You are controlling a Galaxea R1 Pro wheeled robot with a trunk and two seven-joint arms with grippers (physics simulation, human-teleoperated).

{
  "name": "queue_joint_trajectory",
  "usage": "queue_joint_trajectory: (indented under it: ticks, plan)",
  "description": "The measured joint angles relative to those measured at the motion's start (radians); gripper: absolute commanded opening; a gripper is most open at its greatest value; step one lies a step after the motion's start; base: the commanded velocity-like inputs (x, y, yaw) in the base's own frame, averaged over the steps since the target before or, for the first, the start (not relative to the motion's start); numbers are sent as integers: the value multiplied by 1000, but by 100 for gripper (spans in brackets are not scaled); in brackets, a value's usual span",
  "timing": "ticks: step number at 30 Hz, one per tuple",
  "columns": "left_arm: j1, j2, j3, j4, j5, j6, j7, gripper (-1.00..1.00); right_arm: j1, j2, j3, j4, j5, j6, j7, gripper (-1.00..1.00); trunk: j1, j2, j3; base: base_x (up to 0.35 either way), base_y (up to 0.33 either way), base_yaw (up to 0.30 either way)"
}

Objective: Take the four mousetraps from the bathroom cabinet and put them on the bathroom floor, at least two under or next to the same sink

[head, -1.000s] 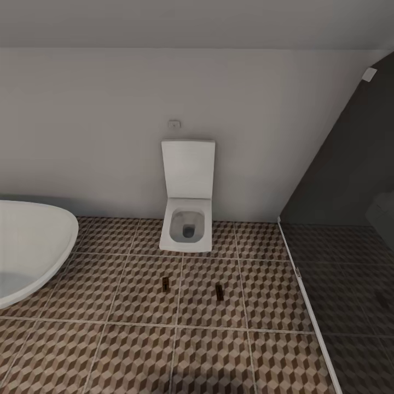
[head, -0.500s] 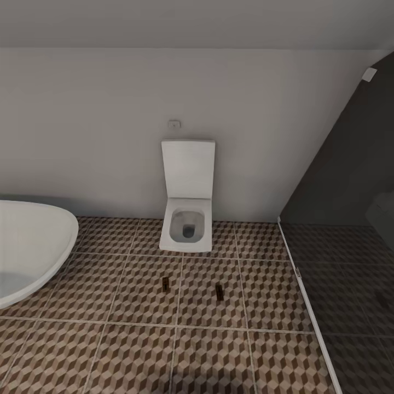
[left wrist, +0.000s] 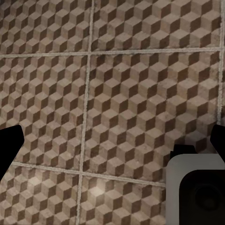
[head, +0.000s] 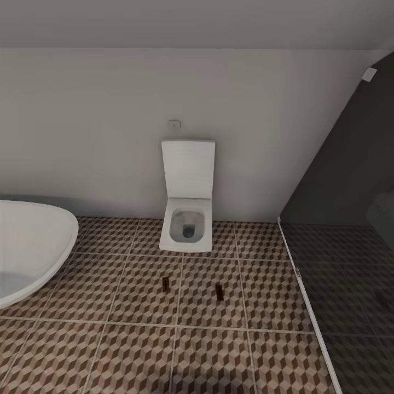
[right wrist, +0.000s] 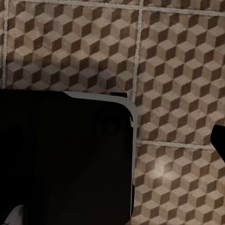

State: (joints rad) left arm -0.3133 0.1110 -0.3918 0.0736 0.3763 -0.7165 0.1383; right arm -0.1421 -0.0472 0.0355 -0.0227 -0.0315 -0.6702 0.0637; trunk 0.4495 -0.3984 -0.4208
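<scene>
- two mousetraps, one [head: 165, 283] and another [head: 219, 291], lay flat on the bathroom floor [head: 137, 339], a little in front of the white toilet [head: 187, 221].
- a white bathtub [head: 33, 246] stood well off to their left.
- the left gripper [left wrist: 112, 145] pointed down at bare tiles, fingers wide apart.
- i could not tell if the right gripper [right wrist: 112, 159] was apart or together.

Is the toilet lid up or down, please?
Up: the toilet lid stands upright against the wall, leaving the bowl open.
</scene>
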Motion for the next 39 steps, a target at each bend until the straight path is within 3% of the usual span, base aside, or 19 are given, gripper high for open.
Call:
queue_joint_trajectory:
  ticks: [39]
  plan:
    - [0, 0, 0, 0, 0, 0, 0, 100, 0, 0, 0, 0, 0, 0, 0, 100, 0, 0, 0, 0, 0, 0]
